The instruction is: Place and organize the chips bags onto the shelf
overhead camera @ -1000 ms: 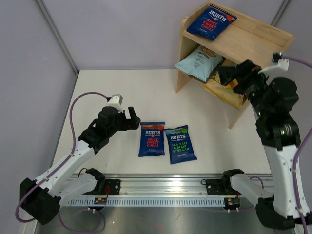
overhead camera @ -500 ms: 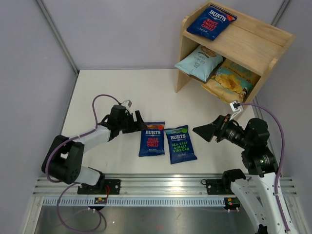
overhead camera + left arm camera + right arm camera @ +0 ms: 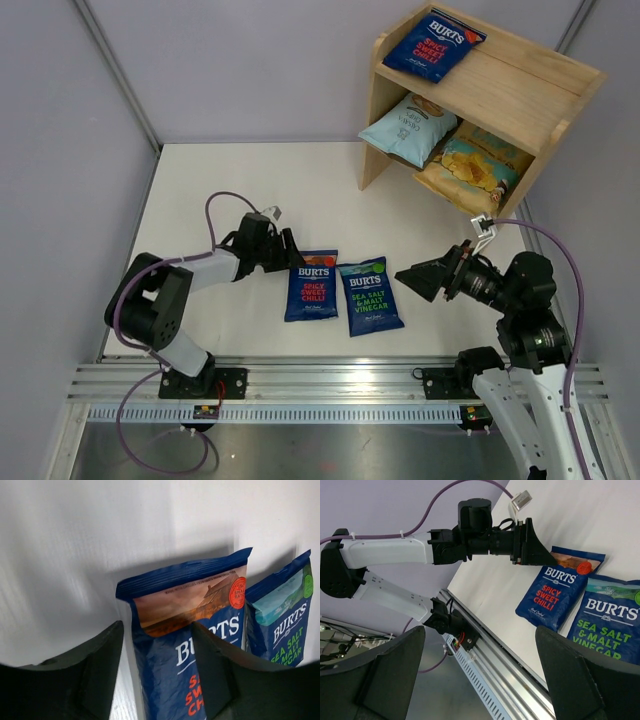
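Observation:
A red-lettered Burts bag [image 3: 310, 285] and a green-lettered Burts bag [image 3: 370, 296] lie flat side by side on the table. My left gripper [image 3: 290, 256] is open at the red-lettered bag's top left corner. In the left wrist view its jaws [image 3: 156, 680] straddle that bag's [image 3: 170, 650] left edge, with the green-lettered bag [image 3: 285, 625] to the right. My right gripper [image 3: 416, 276] is open and empty, just right of the green-lettered bag. The wooden shelf [image 3: 520, 85] holds another red-lettered Burts bag [image 3: 433, 45] on top, and a pale-blue bag [image 3: 408, 128] and the yellow-and-teal Kettle bag [image 3: 468, 170] below.
The right wrist view shows the left arm [image 3: 395, 550], both table bags [image 3: 557, 595] and the metal rail [image 3: 490, 665] at the near edge. The shelf stands at the back right corner, with grey walls around the table.
My right arm has swung down from the shelf's lower tier to well above the table, facing left. My left gripper has moved right to the red-lettered bag's top corner.

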Motion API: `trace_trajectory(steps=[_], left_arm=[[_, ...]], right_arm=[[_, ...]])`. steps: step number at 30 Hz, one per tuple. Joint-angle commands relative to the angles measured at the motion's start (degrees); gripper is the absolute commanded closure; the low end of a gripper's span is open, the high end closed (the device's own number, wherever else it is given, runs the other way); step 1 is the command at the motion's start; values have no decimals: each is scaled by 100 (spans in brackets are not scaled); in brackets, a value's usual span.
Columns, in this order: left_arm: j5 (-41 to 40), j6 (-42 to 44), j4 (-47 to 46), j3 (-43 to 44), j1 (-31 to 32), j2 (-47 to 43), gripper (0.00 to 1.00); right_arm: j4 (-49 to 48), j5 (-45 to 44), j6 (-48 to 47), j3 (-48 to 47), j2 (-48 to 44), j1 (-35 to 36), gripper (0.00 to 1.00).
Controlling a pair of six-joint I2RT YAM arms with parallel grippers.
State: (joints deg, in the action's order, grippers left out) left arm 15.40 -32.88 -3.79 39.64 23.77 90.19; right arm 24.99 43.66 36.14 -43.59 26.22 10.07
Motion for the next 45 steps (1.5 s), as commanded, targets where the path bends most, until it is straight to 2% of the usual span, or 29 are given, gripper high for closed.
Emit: trace_trajectory(steps=[1, 2, 4, 5, 11, 13, 14, 20, 24, 28, 34, 36, 40, 41, 45], left_arm=[[-142, 72, 116, 105, 101, 297, 44], [-177, 63, 124, 123, 110, 323, 52], [-256, 37, 133, 114, 110, 324, 60], [-283, 10, 124, 97, 110, 289, 67], [-555, -359, -306, -368, 110, -607, 84], [-652, -516, -490, -579, 110, -1053, 98], [-670, -552, -552, -658, 110, -1169, 100], [-522, -649, -824, -922, 110, -2012, 100], [-187, -772, -965, -975, 110, -2462, 100], [15, -1017, -834, -827, 119, -3119, 100], [-37, -1246, -377, -370, 312, -3867, 100], [33, -1378, -420, -264, 347, -4026, 100], [60, -1764, -579, 8, 584, -4264, 100], [8, -1818, -614, 122, 637, -4325, 100], [-98, -2037, -771, 474, 875, -4422, 100]], right_arm=[[-398, 274, 314, 131, 94, -22, 1], [-442, 292, 402, 149, 103, -22, 1], [-460, 249, 420, 176, 103, -13, 1], [-469, 222, 411, 176, 112, -22, 1], [-539, -120, 498, 430, 156, -22, 0], [-888, -199, 944, 719, 234, -13, 1], [-1048, -200, 1121, 834, 261, -13, 1], [-2946, 20, 2177, 1880, 691, -22, 1], [-3640, -111, 2222, 2249, 1051, -13, 1], [-4940, -498, 2617, 2829, 1647, -22, 4], [-6477, -341, 2679, 2875, 2781, 162, 7], [-6682, -367, 2539, 2734, 3002, 573, 10], [-6683, -814, 1653, 2111, 3398, 1690, 12], [-6700, -850, 1311, 2031, 3451, 1822, 12], [-7279, -876, 957, 1995, 3408, 1991, 11]])
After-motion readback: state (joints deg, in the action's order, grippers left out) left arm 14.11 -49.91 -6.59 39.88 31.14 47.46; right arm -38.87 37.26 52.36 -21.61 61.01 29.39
